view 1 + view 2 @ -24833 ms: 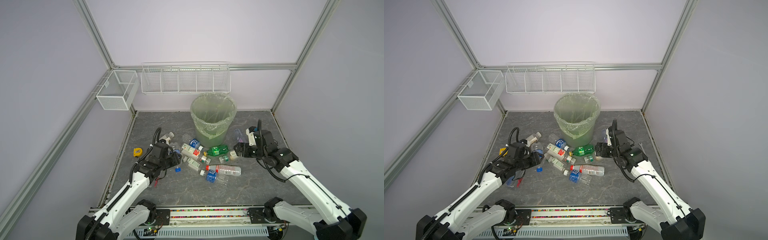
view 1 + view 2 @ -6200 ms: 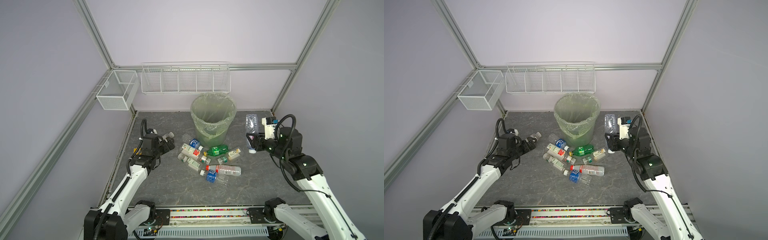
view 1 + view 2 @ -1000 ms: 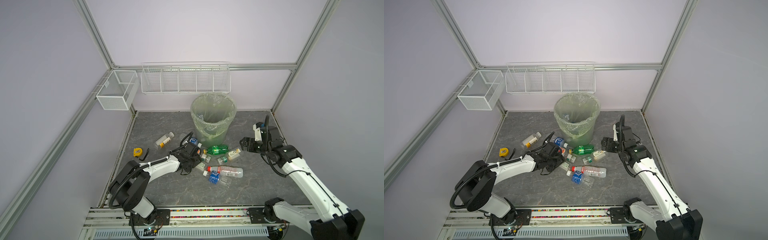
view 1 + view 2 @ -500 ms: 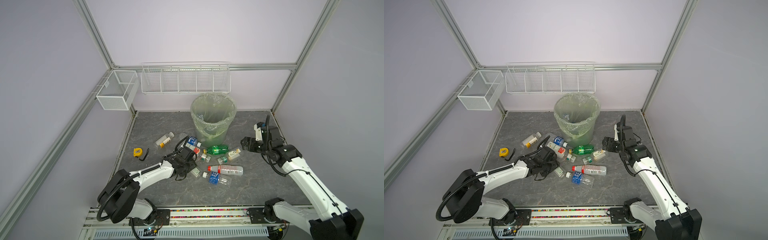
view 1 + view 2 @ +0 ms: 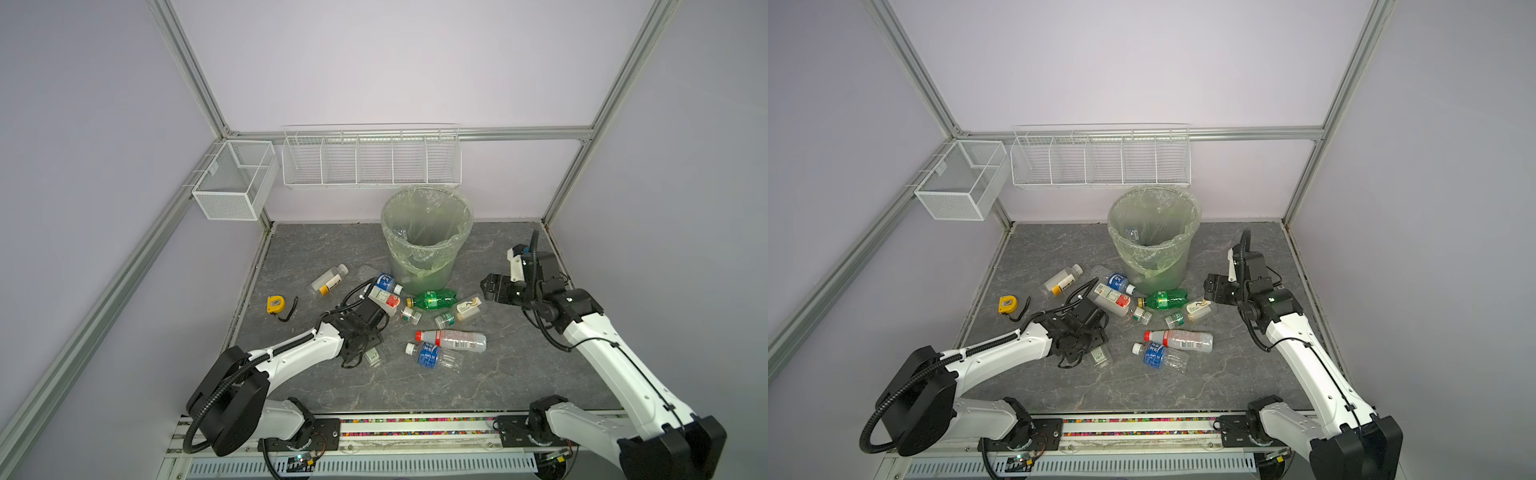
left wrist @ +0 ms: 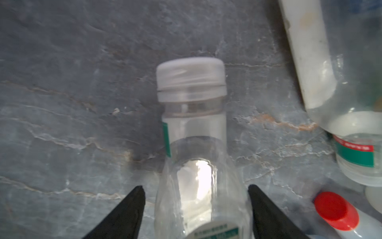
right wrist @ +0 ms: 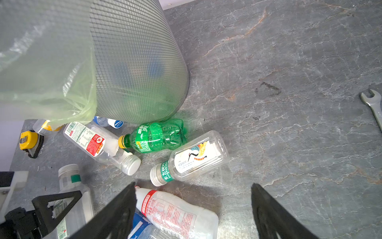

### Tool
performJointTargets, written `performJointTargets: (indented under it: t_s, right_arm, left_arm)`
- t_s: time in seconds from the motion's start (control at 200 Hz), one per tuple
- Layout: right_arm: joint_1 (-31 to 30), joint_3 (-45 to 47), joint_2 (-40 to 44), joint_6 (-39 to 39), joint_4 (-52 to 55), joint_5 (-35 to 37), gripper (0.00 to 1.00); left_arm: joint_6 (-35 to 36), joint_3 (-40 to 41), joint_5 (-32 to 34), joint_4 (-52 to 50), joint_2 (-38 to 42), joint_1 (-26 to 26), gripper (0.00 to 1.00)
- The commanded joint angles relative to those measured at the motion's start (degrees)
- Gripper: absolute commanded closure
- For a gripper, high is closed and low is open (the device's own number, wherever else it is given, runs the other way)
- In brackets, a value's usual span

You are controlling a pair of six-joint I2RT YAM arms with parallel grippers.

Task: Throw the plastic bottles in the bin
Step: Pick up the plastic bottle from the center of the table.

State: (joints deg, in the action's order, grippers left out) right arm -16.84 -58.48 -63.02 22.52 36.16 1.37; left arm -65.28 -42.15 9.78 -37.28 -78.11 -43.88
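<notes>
The clear white-capped plastic bottle (image 6: 193, 128) at 7 o'clock from the round pale-green bin (image 5: 415, 272) is loosely flanked by parted left fingers (image 6: 124, 217), while right fingers (image 7: 112, 218) are spread wide, empty.

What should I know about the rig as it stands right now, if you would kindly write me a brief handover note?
Left gripper: open, with a jaw on either side of a small clear plastic bottle with a white cap lying on the grey marbled table; not clamped.
Right gripper: open and empty, hanging above the bottles beside the round pale-green bagged bin.
Done: at least one clear bottle lies inside the bin.
Left: about ten bottles lie on the table, most clustered in front of the bin, including a green bottle with a yellow cap. Leave the yellow tape measure alone.
</notes>
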Motion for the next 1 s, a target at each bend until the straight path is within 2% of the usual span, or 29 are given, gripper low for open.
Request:
performJointTargets:
  t_s: [0.0,0.21,0.545,0.965,0.995]
  right_arm:
    - [0.43,-0.49,-0.76,0.34,-0.86,-1.0,0.12]
    - [0.47,-0.41,-0.18,0.09,-0.68,-0.85,0.12]
    - [0.74,0.7,0.72,-0.19,-0.29,0.04,0.12]
    - [0.77,0.89,-1.46,-0.11,-0.23,-0.65,0.12]
    - [0.84,0.97,-1.56,-0.07,-0.31,-0.65,0.12]
  left_arm:
    - [1.33,-1.68,1.42,-3.55,-1.64,0.11,0.2]
    - [1.03,-2.14,0.48,-2.89,-5.26,0.11,0.25]
    - [1.64,-3.75,2.66,-4.51,-5.55,0.1,0.43]
    - [2.7,-2.07,6.12,-3.32,3.48,1.1,0.45]
    - [4.79,-1.77,6.05,-2.79,4.15,1.53,0.45]
